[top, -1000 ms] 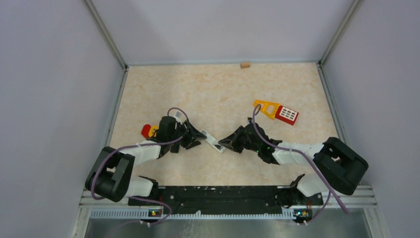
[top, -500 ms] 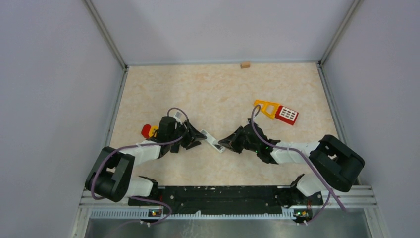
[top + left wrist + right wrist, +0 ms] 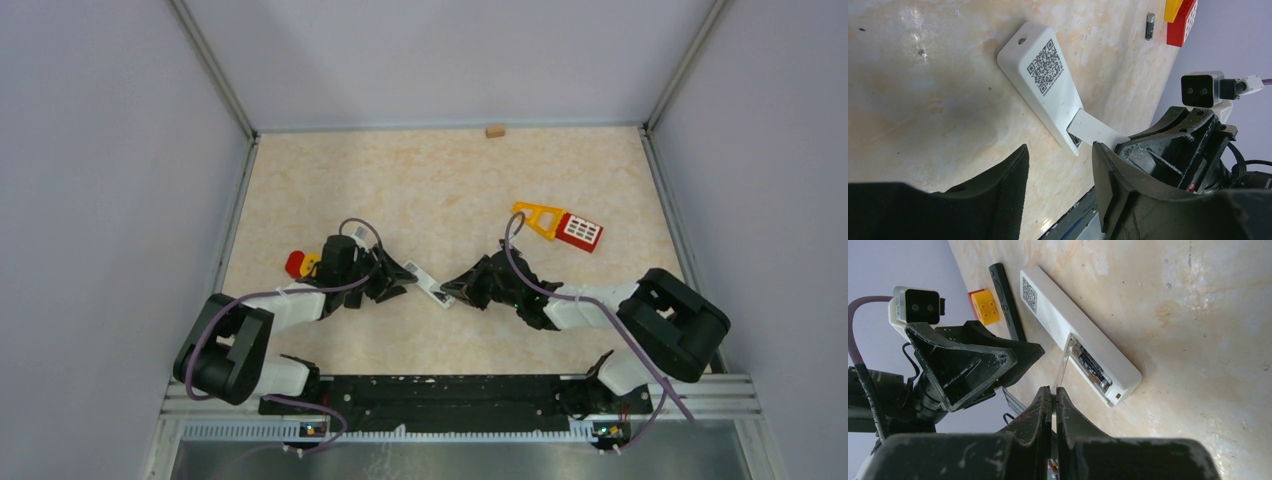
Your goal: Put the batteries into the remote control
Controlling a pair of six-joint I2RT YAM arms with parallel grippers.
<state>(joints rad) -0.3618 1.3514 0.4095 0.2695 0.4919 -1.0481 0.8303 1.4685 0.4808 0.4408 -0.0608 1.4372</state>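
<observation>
Beige marbled table [image 3: 450, 180], lilac walls [image 3: 100, 150], white remote [image 3: 432, 288]

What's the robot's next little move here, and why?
Probably the right gripper lowers the cover it pinches onto the open compartment of the remote: a battery already lies inside, and the cover stands tilted at its edge.

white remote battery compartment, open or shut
Open. A battery lies exposed inside the white remote, and the right end effector pinches the raised cover.
</observation>
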